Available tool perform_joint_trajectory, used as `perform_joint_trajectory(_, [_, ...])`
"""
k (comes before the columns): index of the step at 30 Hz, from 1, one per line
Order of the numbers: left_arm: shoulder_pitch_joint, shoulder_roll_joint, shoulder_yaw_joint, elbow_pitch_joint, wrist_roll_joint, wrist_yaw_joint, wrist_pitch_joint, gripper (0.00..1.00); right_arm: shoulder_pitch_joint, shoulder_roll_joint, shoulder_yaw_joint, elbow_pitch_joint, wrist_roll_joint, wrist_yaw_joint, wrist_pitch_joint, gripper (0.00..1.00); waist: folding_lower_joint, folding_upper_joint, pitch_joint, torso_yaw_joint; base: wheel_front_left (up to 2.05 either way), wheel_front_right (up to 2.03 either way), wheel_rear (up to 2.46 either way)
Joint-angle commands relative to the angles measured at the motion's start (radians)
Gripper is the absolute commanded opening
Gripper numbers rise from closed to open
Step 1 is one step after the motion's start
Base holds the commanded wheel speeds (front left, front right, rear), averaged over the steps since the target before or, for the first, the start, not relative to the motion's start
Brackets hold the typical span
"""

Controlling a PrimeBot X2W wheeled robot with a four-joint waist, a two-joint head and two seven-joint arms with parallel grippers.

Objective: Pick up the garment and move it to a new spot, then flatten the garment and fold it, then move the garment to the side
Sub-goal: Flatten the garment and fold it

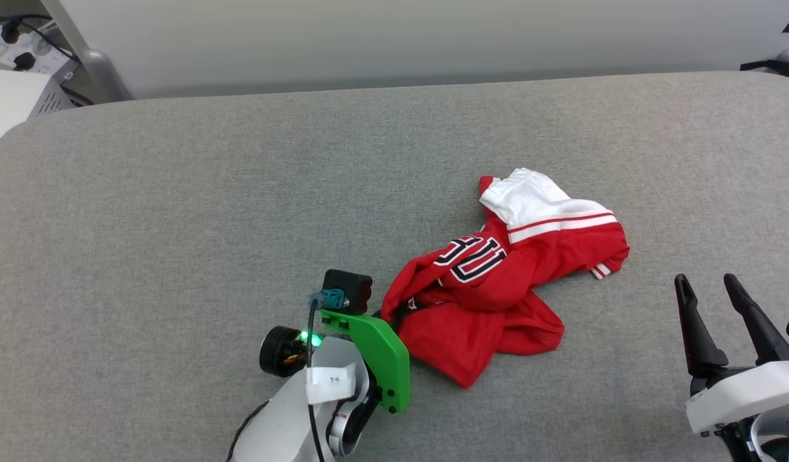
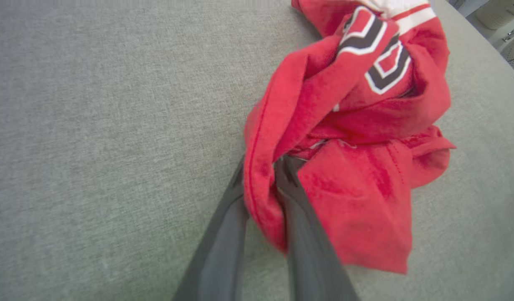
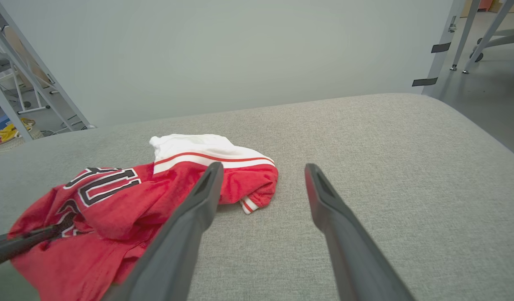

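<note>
The garment [image 1: 491,289] lies crumpled on the grey cushioned surface, right of centre: red cloth, a white sleeve with striped trim at its far end, and block lettering facing up. My left gripper [image 1: 401,311] is at its near-left edge. In the left wrist view, a red fold of the garment [image 2: 357,125] is pinched between the two dark fingers of the left gripper [image 2: 263,167]. My right gripper [image 1: 705,282] stands open at the lower right, apart from the cloth. In the right wrist view, the garment's striped end and bare surface show between the right gripper's fingers, and the rest of the garment [image 3: 115,200] lies to the left.
The grey cushioned surface [image 1: 176,212] stretches wide to the left and behind the garment, with its far edge against a pale wall [image 1: 394,38]. White equipment with cables [image 1: 16,64] sits off the far left corner. Metal frame legs [image 3: 441,46] stand beyond the right end.
</note>
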Motion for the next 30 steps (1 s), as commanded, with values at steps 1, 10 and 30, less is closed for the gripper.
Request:
perform_joint_trajectory(1, [-0.019, 0.001, 0.01, 0.0, -0.016, -0.011, -0.016, 0.0, -0.014, 0.002, -0.002, 0.004, -0.006, -0.001, -0.006, 1.0, 0.0, -0.0001, -0.01, 0.017, 0.0, 0.0, 0.0])
perform_joint_trajectory(10, [0.005, 0.065, 0.088, -0.126, -0.111, -0.083, -0.104, 0.0, -0.006, -0.002, -0.006, 0.015, 0.003, -0.001, 0.005, 1.0, 0.0, -0.0001, -0.063, 0.078, 0.0, 0.0, 0.0])
perform_joint_trajectory(30, [-0.332, 0.295, 0.171, -0.281, -0.025, 0.012, 0.055, 0.0, -0.006, 0.033, 0.035, 0.079, 0.018, -0.001, -0.037, 1.0, 0.0, -0.0001, -0.119, 0.068, 0.0, 0.0, 0.0])
